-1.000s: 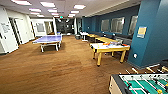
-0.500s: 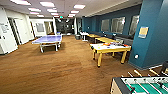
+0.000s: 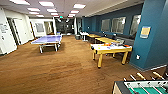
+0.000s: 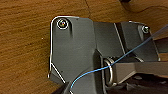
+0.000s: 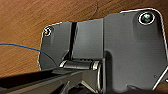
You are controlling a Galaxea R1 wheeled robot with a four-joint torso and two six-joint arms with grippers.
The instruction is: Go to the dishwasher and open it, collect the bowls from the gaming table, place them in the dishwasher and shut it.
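At the near right corner of my head view, the green-field foosball table with rods [image 3: 142, 86] has crept further out of frame, so I judge we are closing on the bowls. Beyond it stands the long white-topped, yellow-edged gaming table [image 3: 111, 49], small bright bowls [image 3: 108, 44] scattered on top; I cannot tell either claw's opening.

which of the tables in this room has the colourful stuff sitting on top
The white-topped table with yellow legs, by the blue wall. Orange items sit on it; the blue ping-pong table looks bare.
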